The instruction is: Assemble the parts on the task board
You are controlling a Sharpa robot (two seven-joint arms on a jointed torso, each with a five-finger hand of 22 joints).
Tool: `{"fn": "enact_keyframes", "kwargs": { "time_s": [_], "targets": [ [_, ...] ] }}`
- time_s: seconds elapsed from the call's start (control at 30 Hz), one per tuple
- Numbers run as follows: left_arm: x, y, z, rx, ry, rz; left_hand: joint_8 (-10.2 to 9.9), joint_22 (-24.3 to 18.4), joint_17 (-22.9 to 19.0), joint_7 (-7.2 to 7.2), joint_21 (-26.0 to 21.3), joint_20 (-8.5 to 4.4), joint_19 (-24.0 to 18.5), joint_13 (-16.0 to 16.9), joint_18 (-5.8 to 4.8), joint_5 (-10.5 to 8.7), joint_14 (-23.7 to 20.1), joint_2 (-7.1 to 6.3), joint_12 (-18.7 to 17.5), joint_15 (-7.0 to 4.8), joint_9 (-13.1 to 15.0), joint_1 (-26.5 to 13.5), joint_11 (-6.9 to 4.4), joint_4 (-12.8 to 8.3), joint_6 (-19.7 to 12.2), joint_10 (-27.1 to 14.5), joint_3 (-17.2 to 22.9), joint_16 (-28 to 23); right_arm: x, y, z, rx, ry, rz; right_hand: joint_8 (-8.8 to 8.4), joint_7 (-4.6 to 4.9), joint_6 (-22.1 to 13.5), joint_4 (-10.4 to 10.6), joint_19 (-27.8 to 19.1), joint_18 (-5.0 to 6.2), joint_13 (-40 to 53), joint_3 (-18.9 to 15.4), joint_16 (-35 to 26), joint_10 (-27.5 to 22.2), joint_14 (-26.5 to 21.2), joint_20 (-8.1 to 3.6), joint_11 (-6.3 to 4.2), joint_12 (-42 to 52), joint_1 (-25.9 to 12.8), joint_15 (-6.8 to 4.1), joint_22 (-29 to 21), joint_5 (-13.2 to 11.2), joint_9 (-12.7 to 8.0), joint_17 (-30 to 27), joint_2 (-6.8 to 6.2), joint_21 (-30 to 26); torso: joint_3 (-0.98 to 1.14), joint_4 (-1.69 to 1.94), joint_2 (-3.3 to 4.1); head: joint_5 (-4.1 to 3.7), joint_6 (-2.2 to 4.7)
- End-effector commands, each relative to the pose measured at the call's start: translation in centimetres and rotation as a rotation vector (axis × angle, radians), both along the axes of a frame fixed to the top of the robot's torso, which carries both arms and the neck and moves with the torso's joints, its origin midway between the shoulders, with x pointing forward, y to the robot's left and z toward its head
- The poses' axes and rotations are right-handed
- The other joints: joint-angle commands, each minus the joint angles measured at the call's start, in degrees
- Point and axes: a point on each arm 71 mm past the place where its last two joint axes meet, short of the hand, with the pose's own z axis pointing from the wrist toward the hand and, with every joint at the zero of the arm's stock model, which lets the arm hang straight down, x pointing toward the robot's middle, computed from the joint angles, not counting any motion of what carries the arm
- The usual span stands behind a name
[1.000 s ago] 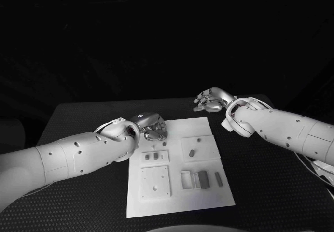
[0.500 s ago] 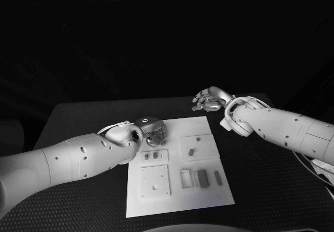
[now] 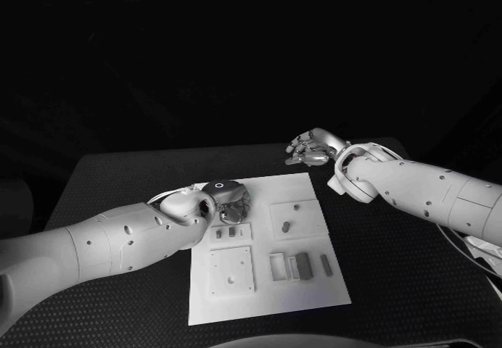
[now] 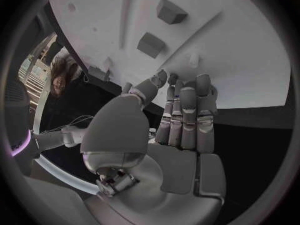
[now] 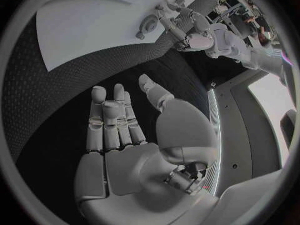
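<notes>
The white task board (image 3: 264, 301) lies in the middle of the table. Small grey parts rest on it: two short pieces (image 3: 226, 233) in a raised square, two pieces (image 3: 286, 227) in the square to the right, and long pieces (image 3: 305, 266) beside a frame nearer me. My left hand (image 3: 228, 201) hovers over the board's far left area, fingers pointing down. In the left wrist view its fingers (image 4: 184, 115) are bent and hold nothing, above the board (image 4: 237, 50) and two blocks (image 4: 150, 44). My right hand (image 3: 312, 148) floats past the board's far right corner, open and empty (image 5: 119, 130).
A plain raised square plate (image 3: 232, 272) sits on the board's near left. Black textured table (image 3: 408, 290) surrounds the board on every side. The right wrist view shows the board's corner (image 5: 87, 20) and my left hand (image 5: 184, 27) beyond it.
My left hand has slid a little toward me over the board's far left area, and its arm has pushed further in. The right hand has drifted slightly left.
</notes>
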Motion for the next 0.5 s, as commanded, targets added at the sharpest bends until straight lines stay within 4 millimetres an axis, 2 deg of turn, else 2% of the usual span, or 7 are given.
{"fn": "enact_keyframes", "kwargs": {
  "time_s": [0.03,0.1,0.27,0.5],
  "targets": [
    [0.03,-0.07,-0.07,0.018,0.0,-0.014,-0.1,1.6,-0.1,-0.03,0.4,0.04,0.3,-0.1,3.73,0.19,0.5,0.1,-0.3,0.09,-0.1,0.6,0.13,0.1,0.1,0.4,0.4,0.4,-0.13,0.31,0.06,0.005,-0.002,0.015,0.16,0.35,0.1,0.0,0.1,0.39,-0.1,-0.3,0.3,0.6,-0.2,0.21,0.03,-0.3,-0.4,0.1,1.1,0.0,0.1,-0.1,0.02,-0.2,0.05,0.07,-0.07,0.12,-0.2],
    [0.16,0.04,-0.1,0.02,-0.001,-0.012,-0.2,1.6,-0.1,0.05,0.6,0.05,0.3,-0.1,3.77,0.17,0.6,0.21,-0.4,0.11,-0.2,0.5,0.16,0.2,0.0,0.3,0.5,0.5,-0.17,0.4,0.08,0.008,-0.002,0.019,0.1,0.39,0.0,0.0,0.1,0.39,-0.2,-0.4,0.3,0.5,-0.2,0.21,0.07,-0.5,-0.6,0.13,1.1,0.0,0.1,-0.1,-0.06,-0.2,0.1,0.1,-0.11,0.37,-0.2],
    [0.11,-0.08,-0.26,0.019,0.005,-0.015,-0.6,1.6,-0.3,0.46,1.2,0.14,0.3,-0.4,3.98,0.19,0.7,0.63,-0.6,0.24,-0.6,0.5,0.31,0.3,-0.5,-0.1,0.9,0.9,-0.18,0.46,0.08,0.009,-0.001,0.022,0.02,0.55,-0.2,0.1,0.3,0.39,-1.0,-0.4,0.4,0.1,-0.1,0.15,0.38,-1.9,-1.2,0.43,1.1,0.0,0.0,-0.2,-0.23,-0.2,-0.02,0.1,-0.13,0.19,-0.16],
    [0.14,-0.24,-0.81,0.02,0.011,-0.012,-0.6,1.6,-0.5,0.43,2.3,0.16,0.7,-0.6,4.36,0.17,1.4,1.07,-0.7,0.25,-1.0,0.5,0.32,0.3,-0.4,-0.1,1.4,1.6,-0.28,0.71,0.14,0.015,-0.002,0.026,-0.14,0.7,-0.6,0.1,0.3,0.39,-1.4,-0.4,0.5,0.2,-0.1,0.12,0.53,-2.7,-1.4,0.57,1.1,0.0,-0.1,-0.3,-0.26,-0.3,0.04,0.02,-0.08,0.24,-0.16]
  ]
}}
